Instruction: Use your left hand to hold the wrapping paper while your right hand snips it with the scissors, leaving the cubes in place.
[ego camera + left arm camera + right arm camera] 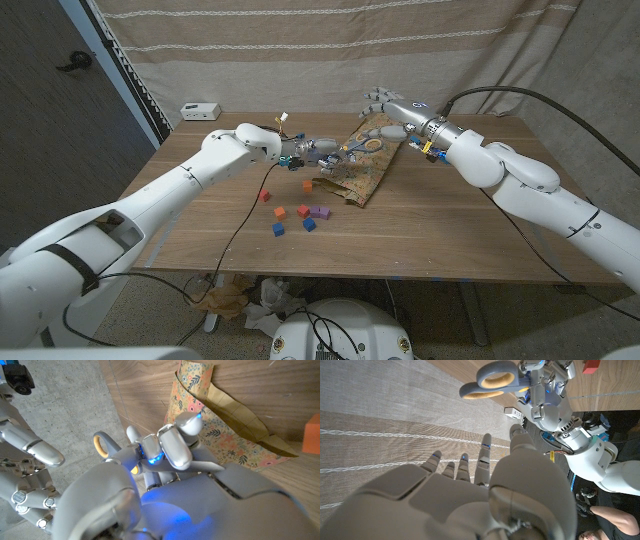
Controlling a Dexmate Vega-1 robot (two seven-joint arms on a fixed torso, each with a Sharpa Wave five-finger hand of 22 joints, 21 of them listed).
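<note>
The floral wrapping paper (pixel 368 170) lies crumpled at the table's middle back, also in the left wrist view (pixel 222 435). My left hand (pixel 318 152) grips the scissors (pixel 366 145) above the paper's near-left edge, their grey and yellow handles (pixel 492 380) pointing toward my right hand. My right hand (pixel 386 100) hovers past the paper's far end with fingers spread and nothing in it; it shows spread in its wrist view (pixel 470 495). Several small cubes lie in front of the paper: a red one (pixel 265 196), a purple one (pixel 319 212), a blue one (pixel 310 225).
A white box (pixel 200 110) sits at the table's back left corner. A striped curtain (pixel 300 40) hangs behind the table. An orange cube (pixel 312 435) lies close to the paper's edge. A person (pixel 607 525) stands off to the side in the right wrist view.
</note>
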